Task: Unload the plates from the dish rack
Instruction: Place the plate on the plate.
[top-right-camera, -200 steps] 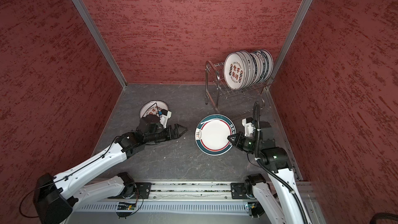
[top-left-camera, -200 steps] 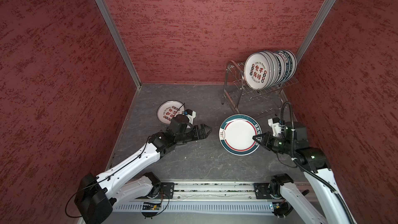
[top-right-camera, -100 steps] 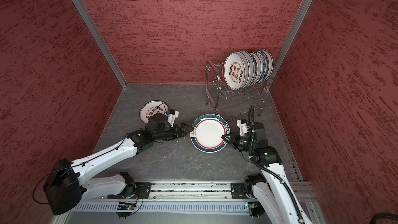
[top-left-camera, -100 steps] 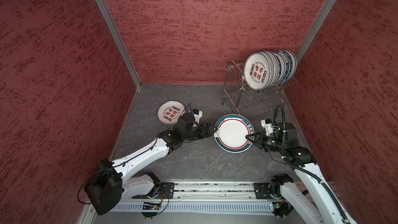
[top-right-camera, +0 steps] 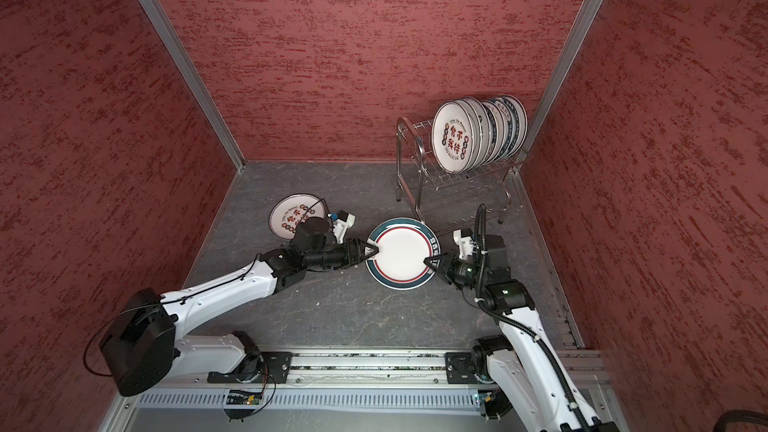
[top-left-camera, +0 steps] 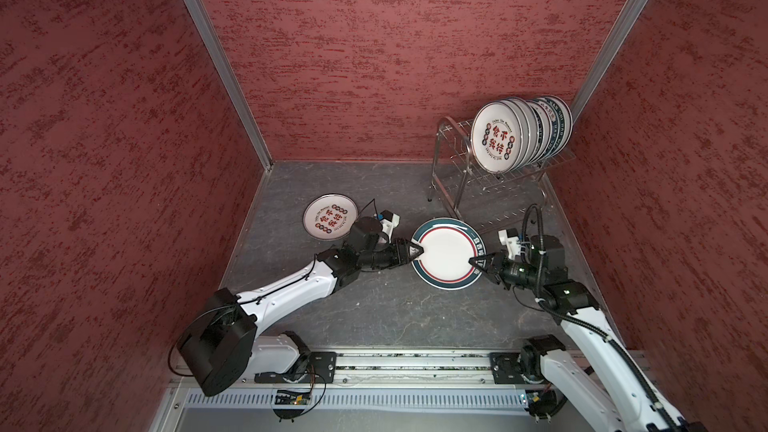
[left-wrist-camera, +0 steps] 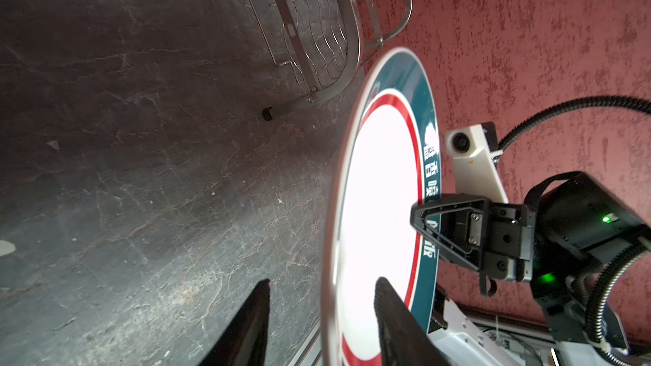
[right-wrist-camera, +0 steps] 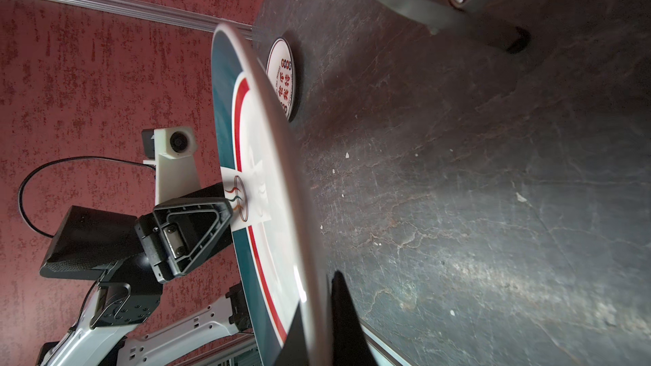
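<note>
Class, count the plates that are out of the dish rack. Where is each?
2. One printed plate lies flat on the table; one teal-rimmed plate is gripped by the right gripper. None seems hidden.

— Plates?
— One teal-rimmed plate [top-left-camera: 446, 253], one character-printed plate [top-left-camera: 330, 218], plus roughly seven racked plates [top-left-camera: 496, 137]; too tightly packed to count exactly.
— Anything else? Racks? Grippers?
— One dish rack [top-left-camera: 459, 139]. Two: left gripper [top-left-camera: 417, 250], right gripper [top-left-camera: 473, 261].

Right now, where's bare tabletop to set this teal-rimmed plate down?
Widest: bare table between teal-rimmed plate and front rail. Also the back strip between character plate and dish rack. Crowded: centre, where left tool and right tool meet the plate; rack corner.
</note>
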